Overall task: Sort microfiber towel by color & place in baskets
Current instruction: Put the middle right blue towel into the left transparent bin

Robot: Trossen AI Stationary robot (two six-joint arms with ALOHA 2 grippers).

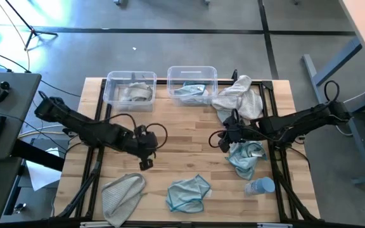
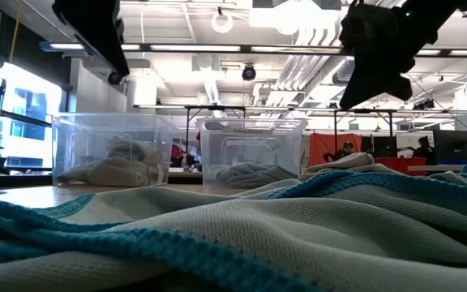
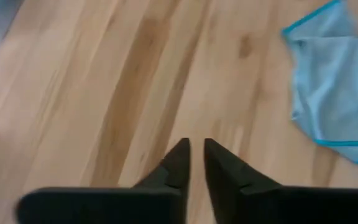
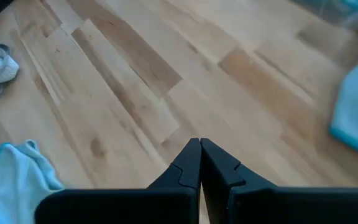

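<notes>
A: Where was the left end effector [image 1: 146, 163]?
B: Above bare table [image 1: 182, 126], its fingers nearly together and empty; a grey towel [image 1: 120, 195] and a blue towel [image 1: 189, 193] lay near it.

A: The right end effector [image 1: 217, 140]?
B: Clenched and empty, a blue towel [image 1: 246, 157] just beside it.

A: Baskets?
B: At the far edge: the left basket [image 1: 114, 80] held grey, the right basket [image 1: 175, 73] blue.

The worktop [image 1: 189, 136] is pale, smooth wooden planking with visible grain. Both baskets [image 1: 130, 88] are clear glossy plastic. The microfiber towels [image 1: 187, 193] are soft, matt, finely knit cloth. The left claw [image 3: 194, 163] looks matt dark plastic.
</notes>
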